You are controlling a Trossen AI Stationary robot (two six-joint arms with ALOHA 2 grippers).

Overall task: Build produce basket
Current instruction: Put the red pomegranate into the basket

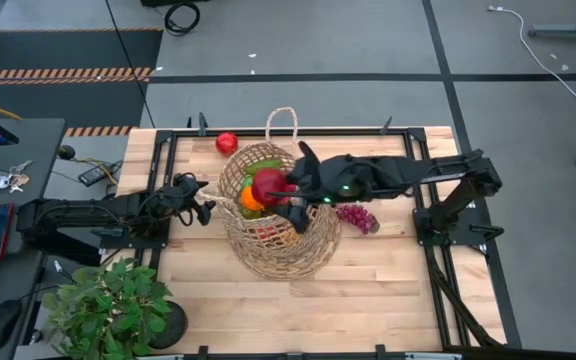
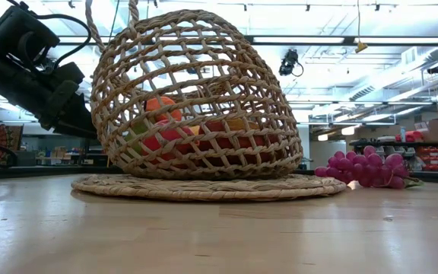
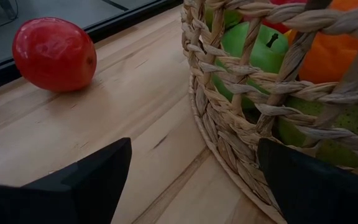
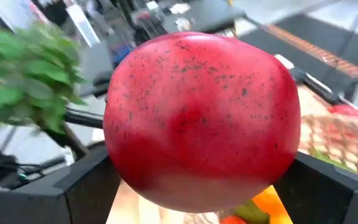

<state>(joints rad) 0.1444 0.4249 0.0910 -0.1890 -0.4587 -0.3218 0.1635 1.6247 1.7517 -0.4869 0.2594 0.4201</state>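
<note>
The tan wicker basket [image 1: 280, 225] stands mid-table on its flat woven base [image 2: 204, 187]. It holds a green apple [image 3: 257, 53], an orange piece [image 3: 328, 56] and other produce. My right gripper [image 1: 286, 192] reaches in from the right and is shut on a red apple [image 4: 204, 118] over the basket's mouth. My left gripper [image 3: 191, 152] is open and low at the basket's left wall [image 3: 241, 124]. A red tomato [image 1: 227, 143] and purple grapes [image 1: 358, 217] lie on the table. My right gripper pinches the red apple by its two opposite sides [image 4: 120, 168] between its two fingers. It comes from the table's right. The apple is lifted clear above the produce in the basket. My left gripper: one finger [image 3: 309, 183] stands at the basket's lower wall; whether it touches, I cannot tell.
A leafy potted plant [image 1: 108, 305] stands at the near left corner. The basket's tall loop handle [image 1: 283, 122] points to the far edge. Dark frame rails [image 1: 168, 180] run along both table sides. Bare wood lies along the near edge [image 1: 348, 310].
</note>
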